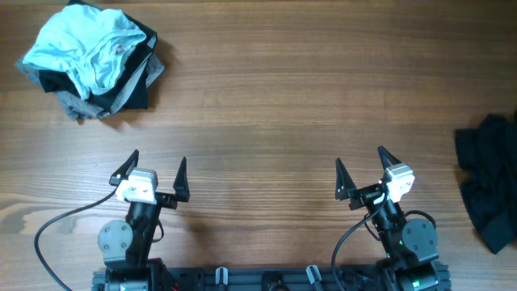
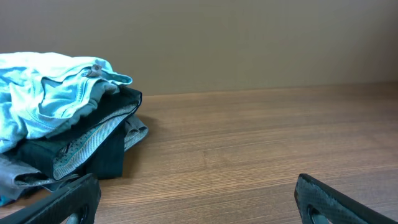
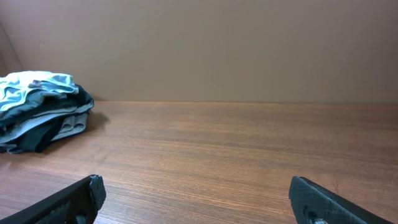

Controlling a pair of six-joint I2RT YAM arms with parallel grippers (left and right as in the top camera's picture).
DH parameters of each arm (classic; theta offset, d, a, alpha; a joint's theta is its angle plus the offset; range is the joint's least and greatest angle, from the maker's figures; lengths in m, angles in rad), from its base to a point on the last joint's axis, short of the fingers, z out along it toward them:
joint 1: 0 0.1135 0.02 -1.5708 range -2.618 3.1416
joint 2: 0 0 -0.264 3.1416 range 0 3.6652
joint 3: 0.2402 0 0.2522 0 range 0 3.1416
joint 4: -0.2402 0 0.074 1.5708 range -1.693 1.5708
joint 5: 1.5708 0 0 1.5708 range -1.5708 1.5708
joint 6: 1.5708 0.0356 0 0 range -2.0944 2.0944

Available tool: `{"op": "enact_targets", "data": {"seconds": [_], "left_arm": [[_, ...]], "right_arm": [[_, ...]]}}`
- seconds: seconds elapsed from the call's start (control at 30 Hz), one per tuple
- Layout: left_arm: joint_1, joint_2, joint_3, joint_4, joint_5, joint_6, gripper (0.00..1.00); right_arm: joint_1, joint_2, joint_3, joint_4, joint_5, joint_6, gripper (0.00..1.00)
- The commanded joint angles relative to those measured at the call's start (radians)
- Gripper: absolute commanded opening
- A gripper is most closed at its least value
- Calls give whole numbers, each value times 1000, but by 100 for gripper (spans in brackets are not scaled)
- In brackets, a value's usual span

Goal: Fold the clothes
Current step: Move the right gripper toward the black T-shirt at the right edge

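Note:
A crumpled black shirt [image 1: 489,182] lies at the table's right edge, partly cut off by the overhead view; no collar or tag shows. My left gripper [image 1: 158,162] is open and empty near the front left, over bare wood [image 2: 199,202]. My right gripper [image 1: 360,158] is open and empty near the front right, about a gripper's width left of the black shirt, which its wrist view [image 3: 199,202] does not show.
A pile of garments [image 1: 93,61] sits at the back left: a light-blue one on top [image 2: 50,99], grey and dark ones beneath. It also shows far left in the right wrist view [image 3: 43,118]. The wooden table [image 1: 283,105] runs between pile and shirt.

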Motion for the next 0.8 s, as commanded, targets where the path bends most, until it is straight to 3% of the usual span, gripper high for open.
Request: {"op": "enact_targets", "data": {"seconds": [0.0,0.7,0.77], "left_arm": [[-3,-3,-4,-2,12,-13,100],[-3,-3,-4,-1,10,-11,100],[-3,-3,-4,18,-55,68,100]], "right_arm": [[3,0,-1,4,-12,17,100],[3,0,-1,4,-12,17,100],[3,0,-1,4,-12,17,100]]}}
